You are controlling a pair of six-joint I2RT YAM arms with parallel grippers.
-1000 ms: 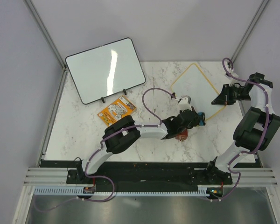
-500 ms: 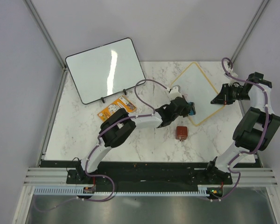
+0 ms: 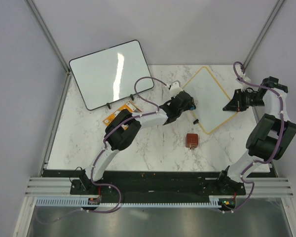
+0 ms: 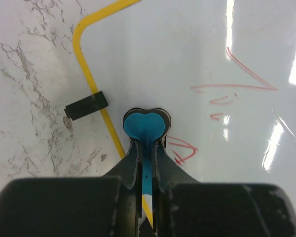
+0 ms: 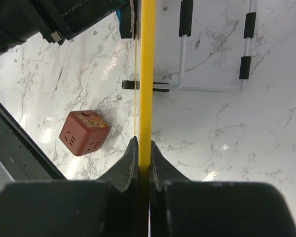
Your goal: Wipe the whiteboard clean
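Note:
The whiteboard [image 3: 210, 98], with a thin yellow frame, stands tilted at the back right of the table. Red handwriting [image 4: 237, 83] shows on its white face [image 4: 202, 44]. My left gripper [image 3: 188, 104] [image 4: 146, 144] is shut on a blue eraser [image 4: 145, 125]. The eraser's rounded end sits over the face just inside the frame's left edge, beside some red strokes. My right gripper [image 3: 235, 102] [image 5: 144, 146] is shut on the board's yellow frame [image 5: 147, 74] at its right side. A black clip foot [image 4: 86, 105] sticks out from the frame.
A red-brown cube [image 3: 191, 140] [image 5: 83, 133] lies on the marble just in front of the board. A larger black-framed blank whiteboard [image 3: 111, 74] leans at the back left, with an orange card [image 3: 119, 113] in front of it. A wire stand [image 5: 212, 89] shows behind the yellow-framed board.
My left arm has swung away from the red-brown cube, up and to the left, carrying the blue eraser to the board's left edge. The right arm has not moved.

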